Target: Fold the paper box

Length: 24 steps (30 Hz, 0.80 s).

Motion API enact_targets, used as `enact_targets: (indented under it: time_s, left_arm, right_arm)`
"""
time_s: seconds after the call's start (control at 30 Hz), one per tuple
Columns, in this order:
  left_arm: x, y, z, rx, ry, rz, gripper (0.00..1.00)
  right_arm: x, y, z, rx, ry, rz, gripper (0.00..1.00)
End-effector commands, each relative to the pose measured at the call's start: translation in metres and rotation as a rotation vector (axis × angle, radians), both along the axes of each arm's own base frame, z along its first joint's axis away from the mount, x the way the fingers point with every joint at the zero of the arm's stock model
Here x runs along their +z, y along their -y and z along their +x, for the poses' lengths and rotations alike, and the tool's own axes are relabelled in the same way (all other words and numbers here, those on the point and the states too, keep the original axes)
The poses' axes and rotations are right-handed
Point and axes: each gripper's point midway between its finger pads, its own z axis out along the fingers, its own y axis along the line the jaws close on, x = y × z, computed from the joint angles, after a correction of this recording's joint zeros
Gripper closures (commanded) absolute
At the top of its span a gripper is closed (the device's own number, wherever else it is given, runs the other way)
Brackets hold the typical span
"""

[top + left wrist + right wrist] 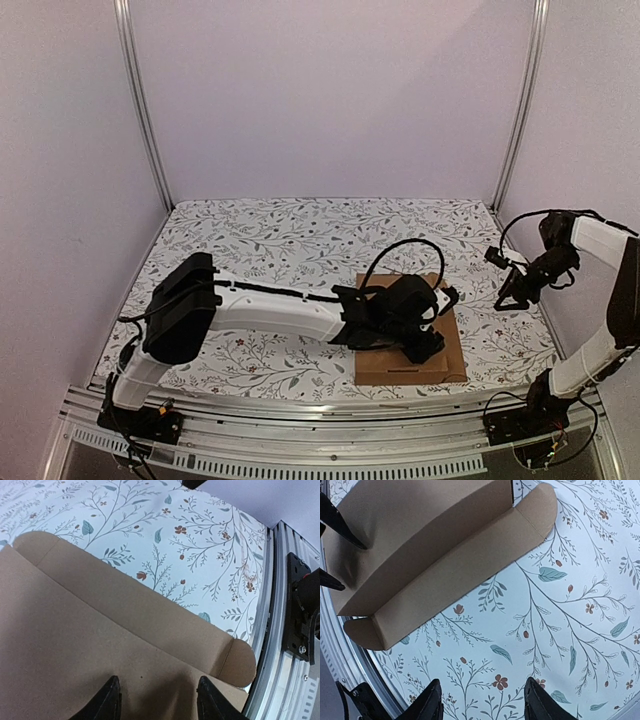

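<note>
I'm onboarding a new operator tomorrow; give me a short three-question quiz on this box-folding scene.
1. True or false: the right pincer holds the paper box.
2. Which one is over the box? A) left pincer B) right pincer
3. Fill in: the left pincer's jaws stand ___.
Key: 1 false; 2 A; 3 open.
</note>
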Motion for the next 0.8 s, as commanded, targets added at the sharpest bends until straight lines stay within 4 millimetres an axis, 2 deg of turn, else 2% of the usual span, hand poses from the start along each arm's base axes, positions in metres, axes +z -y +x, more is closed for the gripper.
enact_targets:
  time_s: [0.0, 0.1, 0.2, 0.3, 0.37, 0.43, 0.47, 0.53, 0.6, 0.67, 0.73, 0.77]
  left_arm:
    - [-0.055, -0.04, 0.014, -0.019, -0.004, 0.215, 0.48]
    - [-0.034, -0.063, 0.028, -0.057, 0.1, 0.253, 0.49]
    - [0.003, -0.085, 0.045, -0.098, 0.192, 0.246, 0.49]
    - [0.05, -0.095, 0.038, -0.178, 0.301, 0.175, 0.48]
    - [0.081, -0.102, 0.033, -0.136, 0.35, 0.121, 0.47]
    - [0.093, -0.112, 0.027, -0.047, 0.311, 0.081, 0.47]
    - [0.094, -0.119, 0.023, 0.022, 0.287, 0.066, 0.47]
    - [0.088, -0.131, 0.016, 0.192, 0.211, 0.007, 0.47]
    - [0.07, -0.141, 0.003, 0.29, 0.138, -0.02, 0.47]
    - [0.044, -0.149, -0.009, 0.379, 0.041, -0.012, 0.48]
    - [0.027, -0.156, -0.018, 0.443, -0.018, 0.017, 0.49]
    - [0.019, -0.157, -0.022, 0.451, -0.031, 0.031, 0.5]
  right_arm:
    - [0.026, -0.022, 0.004, -0.039, 0.021, 0.16, 0.45]
    - [0.028, -0.032, 0.01, -0.035, 0.023, 0.198, 0.44]
    - [0.016, -0.048, 0.015, 0.016, 0.012, 0.14, 0.44]
    - [0.003, -0.061, 0.02, 0.049, 0.015, 0.083, 0.44]
    - [-0.003, -0.078, 0.02, 0.105, 0.015, 0.058, 0.45]
    - [-0.002, -0.091, 0.026, 0.142, 0.037, 0.05, 0.45]
    - [0.002, -0.098, 0.032, 0.162, 0.058, 0.05, 0.45]
    - [0.014, -0.109, 0.054, 0.185, 0.133, 0.041, 0.44]
    - [0.034, -0.12, 0.085, 0.172, 0.198, 0.057, 0.43]
    - [0.044, -0.132, 0.117, 0.138, 0.204, 0.086, 0.41]
    - [0.046, -0.145, 0.141, 0.122, 0.17, 0.109, 0.41]
    - [0.032, -0.153, 0.15, 0.123, 0.12, 0.122, 0.4]
